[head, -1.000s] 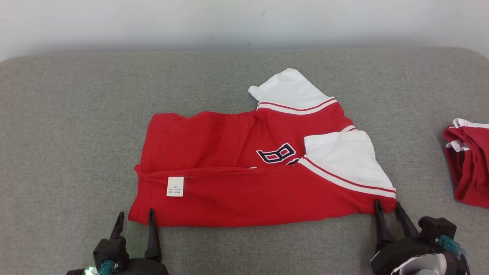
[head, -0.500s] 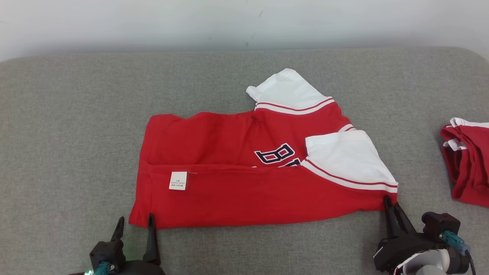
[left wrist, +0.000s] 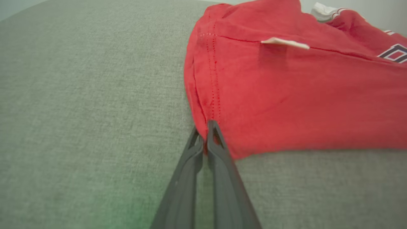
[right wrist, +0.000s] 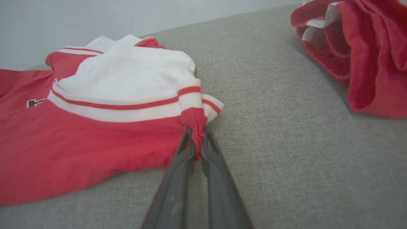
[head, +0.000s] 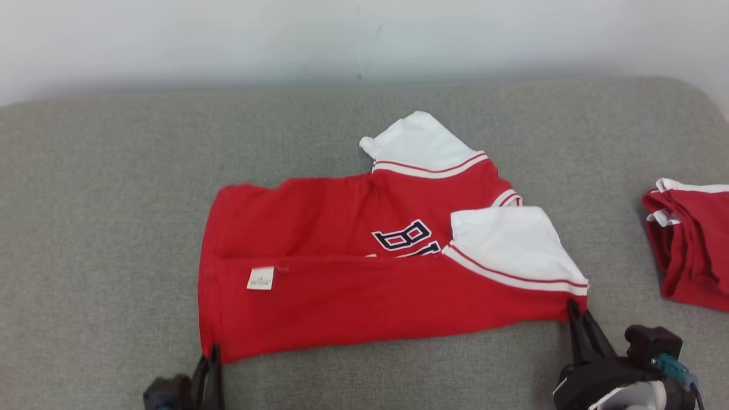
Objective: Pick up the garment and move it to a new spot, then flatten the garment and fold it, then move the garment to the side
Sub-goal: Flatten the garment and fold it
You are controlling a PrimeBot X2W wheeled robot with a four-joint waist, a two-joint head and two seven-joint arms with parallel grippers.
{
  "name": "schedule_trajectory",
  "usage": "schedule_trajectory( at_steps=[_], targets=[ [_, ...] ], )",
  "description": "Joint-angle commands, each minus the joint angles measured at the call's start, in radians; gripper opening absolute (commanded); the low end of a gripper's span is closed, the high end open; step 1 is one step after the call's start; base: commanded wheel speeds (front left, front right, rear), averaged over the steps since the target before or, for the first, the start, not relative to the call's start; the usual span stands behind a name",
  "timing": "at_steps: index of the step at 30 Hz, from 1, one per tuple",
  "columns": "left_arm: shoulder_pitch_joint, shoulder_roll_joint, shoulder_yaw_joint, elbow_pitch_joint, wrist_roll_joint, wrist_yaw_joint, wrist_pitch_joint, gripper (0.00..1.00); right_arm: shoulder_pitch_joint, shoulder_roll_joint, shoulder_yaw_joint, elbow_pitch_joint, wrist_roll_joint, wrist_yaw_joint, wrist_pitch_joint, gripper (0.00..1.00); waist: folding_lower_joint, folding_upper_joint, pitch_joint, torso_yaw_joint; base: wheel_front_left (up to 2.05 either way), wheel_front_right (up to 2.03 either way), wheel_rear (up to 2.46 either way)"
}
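Wrist views, sharper than the head view, show left hand [left wrist: 205,128] and right hand [right wrist: 197,136] pinching garment [head: 353,302] corners.

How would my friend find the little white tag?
Find the grey fabric surface and the big red shirt spread across its middle, not the bunched red garment at the right edge. On the shirt's left half, just under the fold line, sits the tag: a small white square, far from the white sleeves.
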Motion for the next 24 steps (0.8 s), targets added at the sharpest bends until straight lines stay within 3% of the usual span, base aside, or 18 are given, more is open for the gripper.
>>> schedule_trajectory(
  at_steps=[1,14,22,23,24],
  targets=[
    [0.049,0.004,0.006,0.0,-0.015,0.007,-0.003,0.0,0.031,0.009,-0.005,0.0,0.002,-0.003,0.0,0.0,-0.0001,-0.0001,-0.062,0.001,0.0,0.0,0.0],
    [0.211,0.006,0.064,0.036,0.012,-0.013,-0.003,0.0,0.17,0.014,-0.043,0.014,0.034,-0.003,0.0,0.0,-0.0001,-0.0001,-0.23,0.017,0.0,0.0,0.0],
    [0.251,0.007,0.085,0.056,-0.015,-0.016,-0.003,0.0,0.241,0.001,-0.019,-0.012,0.058,-0.004,-0.001,0.0,-0.0001,-0.0001,-0.248,0.005,0.0,0.0,0.0],
    [0.251,0.007,0.082,0.06,-0.019,-0.016,-0.003,0.47,0.239,0.002,-0.014,-0.013,0.061,-0.004,-0.001,0.21,-0.0001,-0.0001,-0.244,0.004,0.0,0.0,0.0],
    [0.246,0.007,0.078,0.064,-0.019,-0.015,-0.003,0.92,0.236,0.005,-0.004,-0.011,0.067,-0.004,-0.001,0.5,-0.0001,-0.0001,-0.238,0.003,0.0,0.0,0.0]
  ],
)
